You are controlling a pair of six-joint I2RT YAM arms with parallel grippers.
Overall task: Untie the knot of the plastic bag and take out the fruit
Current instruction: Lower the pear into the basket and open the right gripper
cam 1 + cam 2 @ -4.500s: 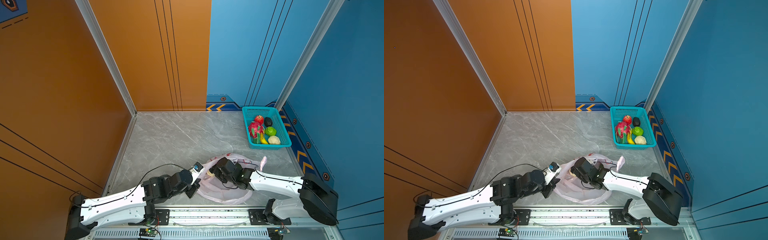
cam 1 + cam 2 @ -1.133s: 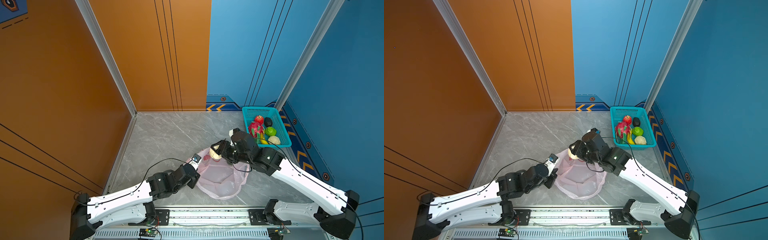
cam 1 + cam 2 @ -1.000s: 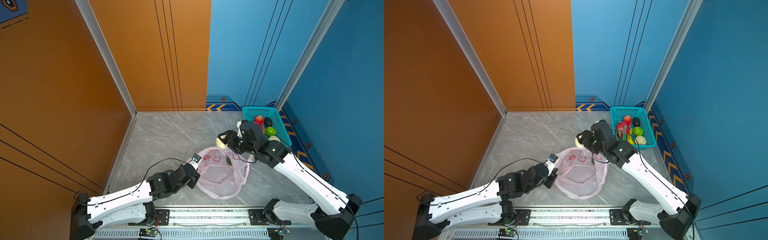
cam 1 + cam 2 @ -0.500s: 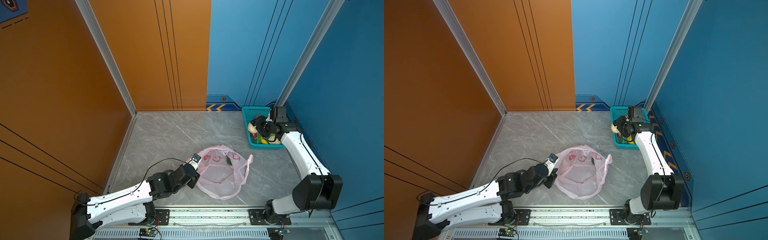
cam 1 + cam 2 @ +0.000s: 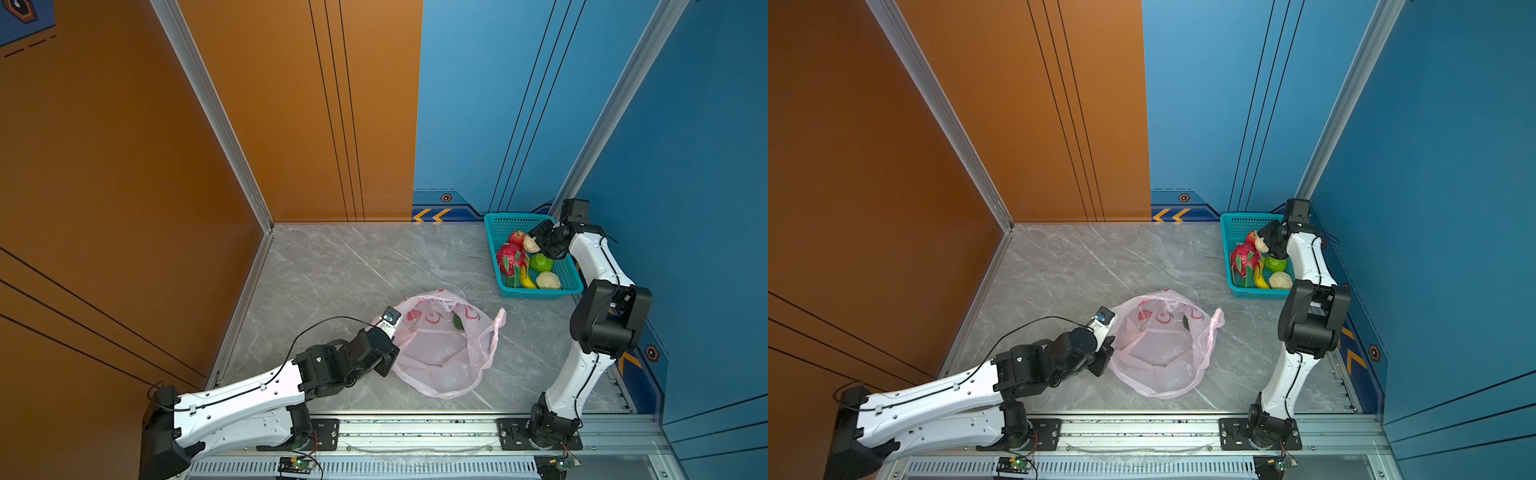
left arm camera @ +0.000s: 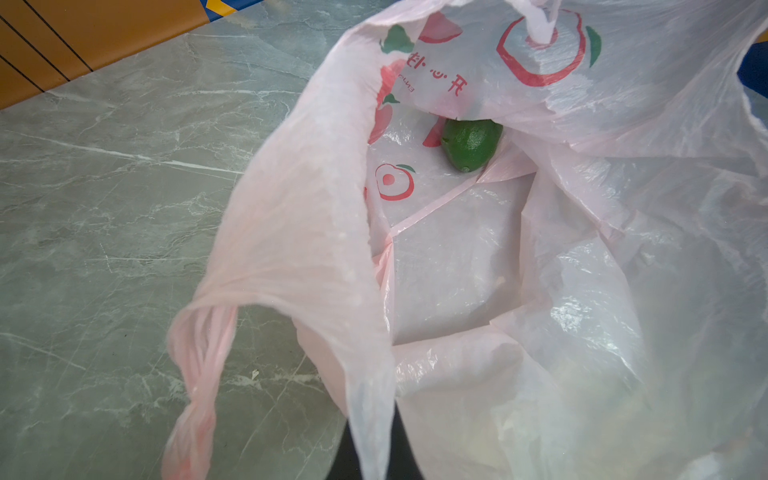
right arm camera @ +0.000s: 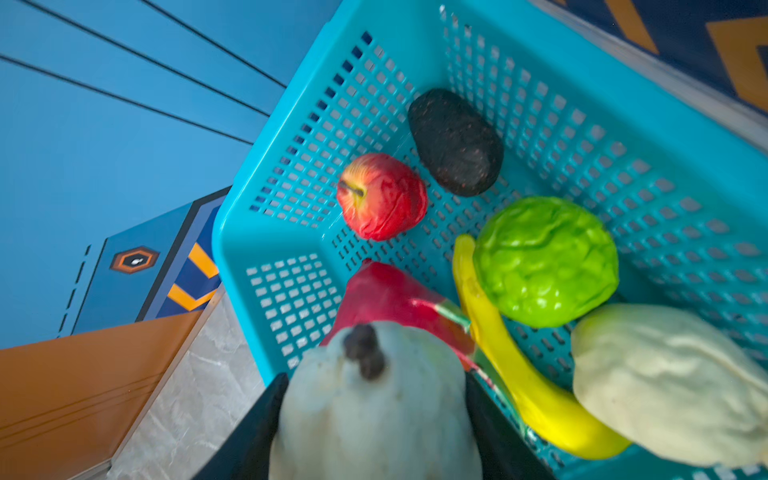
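The pink plastic bag (image 5: pixel 440 357) (image 5: pixel 1158 357) stands open on the grey floor. My left gripper (image 5: pixel 390 353) (image 6: pixel 374 457) is shut on the bag's left rim (image 6: pixel 365 374). One green fruit (image 6: pixel 471 143) (image 5: pixel 458 322) sits inside the bag. No knot is in view; a loop handle (image 5: pixel 496 328) (image 6: pixel 199 374) hangs loose. My right gripper (image 5: pixel 536 243) (image 7: pixel 374 386) is shut on a cream lumpy fruit (image 7: pixel 374 415) (image 5: pixel 1261 244), held just above the teal basket (image 5: pixel 492 249) (image 7: pixel 623 145).
The basket stands in the far right corner against the blue wall. It holds a red apple (image 7: pixel 382 197), a dark avocado (image 7: pixel 455 141), a green bumpy fruit (image 7: pixel 544 262), a banana (image 7: pixel 519 386), a dragon fruit (image 5: pixel 509 257) and another cream fruit (image 7: pixel 665 382).
My right gripper lifted the cream fruit out of the bag and carried it back and right to the basket. The left gripper kept its hold on the bag's rim.
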